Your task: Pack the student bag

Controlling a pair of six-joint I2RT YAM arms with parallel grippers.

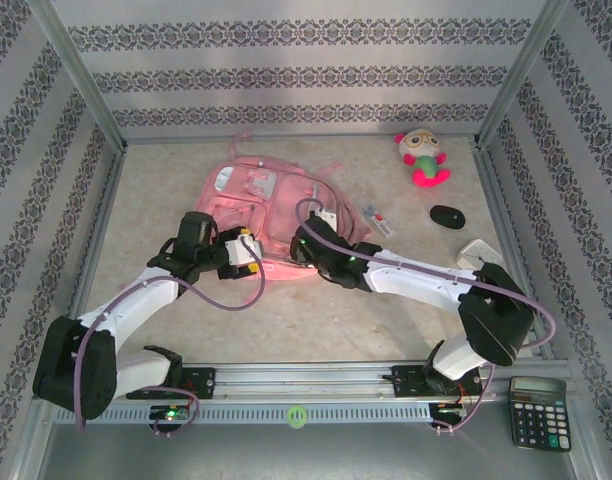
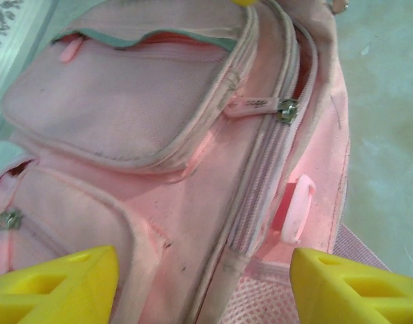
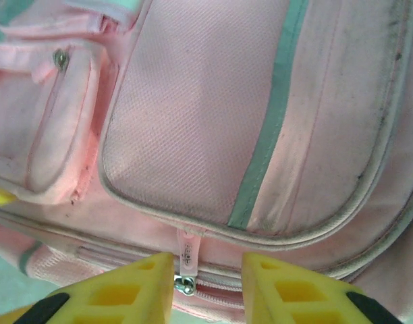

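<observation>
- The right gripper's (image 3: 206, 287) fingers stood narrowly apart, with a zip pull (image 3: 186, 260) between them that they had not clamped.
- The left gripper's (image 2: 205, 290) fingers stood wide over the same zip, holding nothing.
- The bag (image 1: 248, 200) lay flat mid-table (image 1: 316, 310), touching both grippers, and its zips looked mostly shut.
- The toy (image 1: 421, 158) and mouse (image 1: 447, 216) lay apart from it, and the calculator (image 1: 537, 410) sat near the right arm's base.
- By this look, packing had hardly begun: unzipping and loading were both left to do.
</observation>
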